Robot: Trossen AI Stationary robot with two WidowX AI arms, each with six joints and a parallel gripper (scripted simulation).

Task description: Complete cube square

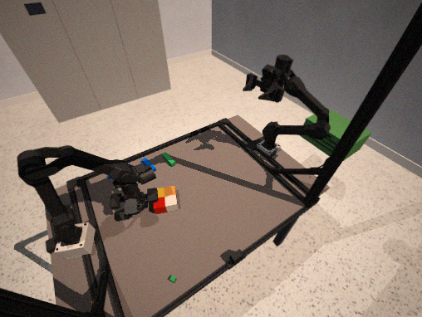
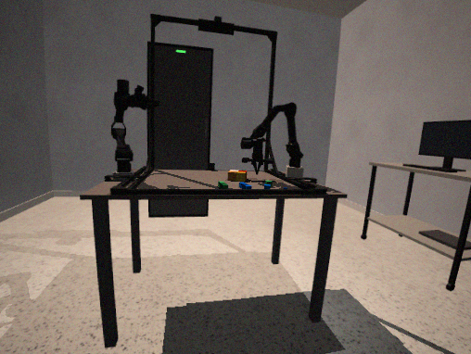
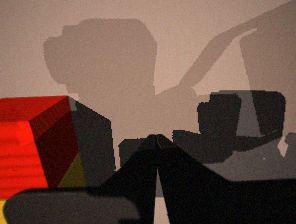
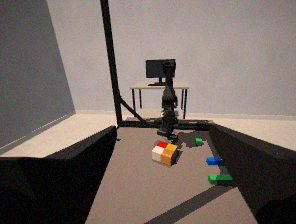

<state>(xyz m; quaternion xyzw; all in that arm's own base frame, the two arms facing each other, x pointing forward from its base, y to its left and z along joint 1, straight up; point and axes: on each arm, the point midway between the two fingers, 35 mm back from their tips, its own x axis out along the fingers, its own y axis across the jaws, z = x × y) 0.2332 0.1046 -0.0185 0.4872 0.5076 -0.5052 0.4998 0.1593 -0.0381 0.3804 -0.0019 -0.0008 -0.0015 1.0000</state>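
Note:
Four cubes form a square flat on the table: a red cube, a white cube, a yellow cube and an orange cube. They also show in the right wrist view. My left gripper is shut and empty, low over the table right beside the red and yellow cubes. In the left wrist view the red cube lies left of the shut fingertips; I cannot tell if they touch. My right gripper is open and empty, high in the air beyond the table's far edge.
A green block and blue blocks lie behind the left arm. A small green block lies near the front edge. A black frame rail borders the table and a black post rises at the right corner.

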